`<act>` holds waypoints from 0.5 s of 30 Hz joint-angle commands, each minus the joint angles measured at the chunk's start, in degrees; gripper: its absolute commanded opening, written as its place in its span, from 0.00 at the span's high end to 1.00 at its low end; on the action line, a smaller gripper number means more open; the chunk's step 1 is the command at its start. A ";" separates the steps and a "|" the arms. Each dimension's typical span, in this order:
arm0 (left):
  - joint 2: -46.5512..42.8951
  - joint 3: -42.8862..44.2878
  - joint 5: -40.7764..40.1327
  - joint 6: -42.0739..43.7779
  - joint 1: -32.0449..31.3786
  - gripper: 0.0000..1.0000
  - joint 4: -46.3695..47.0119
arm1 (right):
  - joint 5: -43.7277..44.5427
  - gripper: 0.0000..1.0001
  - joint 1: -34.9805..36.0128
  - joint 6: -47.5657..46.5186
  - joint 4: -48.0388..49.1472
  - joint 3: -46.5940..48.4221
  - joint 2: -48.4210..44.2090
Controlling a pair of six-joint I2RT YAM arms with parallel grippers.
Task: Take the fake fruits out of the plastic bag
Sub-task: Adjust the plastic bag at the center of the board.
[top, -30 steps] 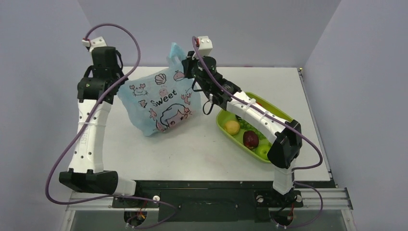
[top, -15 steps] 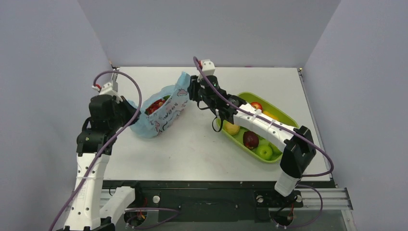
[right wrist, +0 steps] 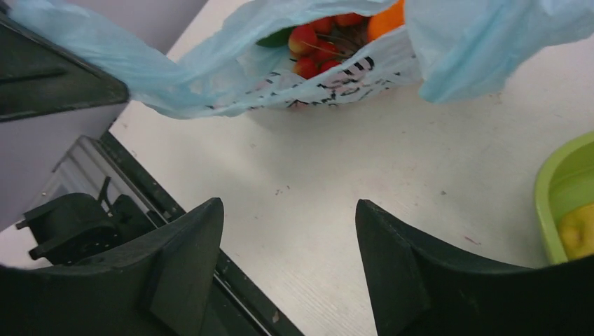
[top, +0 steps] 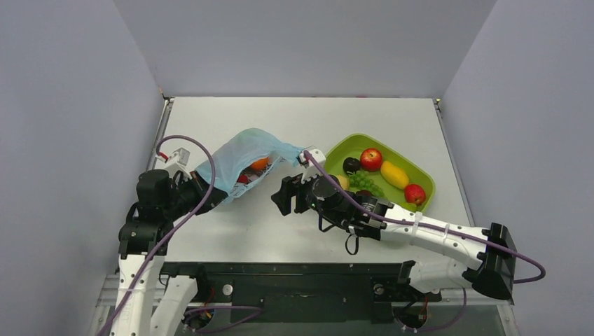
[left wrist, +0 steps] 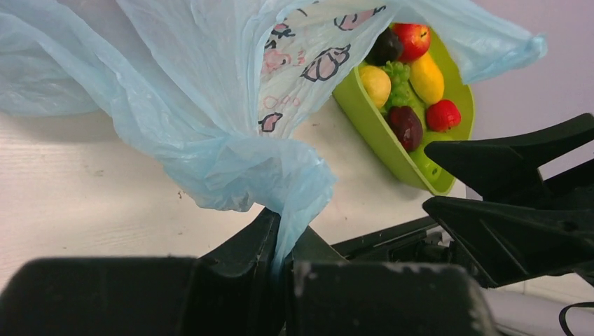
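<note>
The left gripper is closed tight, its fingers pinching a bunched corner of the light-blue plastic bag at the bag's 7 o'clock end, seen from above. The right gripper stands with its jaws spread wide, holding nothing and touching nothing; in its wrist view both fingers frame bare table. The bag lies slung on its side left of centre, its long axis running from the pinched corner at 7 o'clock up to a loose flap at 2 o'clock, beside the green tray. Its mouth gapes toward 4 o'clock, facing the open right gripper, which sits near it but apart, so the bag lies at about 10 o'clock from those fingers. Inside the mouth show an orange, a cluster of red cherries and the edge of a dark green fruit. The tray, at 3 o'clock from the bag, carries a red apple, a yellow mango, green grapes and a dark plum
</note>
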 commanded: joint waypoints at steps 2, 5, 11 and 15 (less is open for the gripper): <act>0.76 -1.76 5.02 4.06 0.08 1.00 1.08 | -6.39 0.41 -0.12 4.02 9.83 3.13 2.81; -0.25 -2.48 4.62 4.71 0.08 1.00 1.05 | -4.86 0.49 -0.20 3.20 12.07 8.00 8.12; -2.51 -6.27 4.50 5.60 -1.49 1.00 2.98 | -1.74 0.63 -0.13 1.59 23.60 11.28 22.69; -2.30 -6.29 3.41 5.81 -4.04 1.00 3.02 | -1.39 0.66 0.26 -0.79 31.17 9.61 29.63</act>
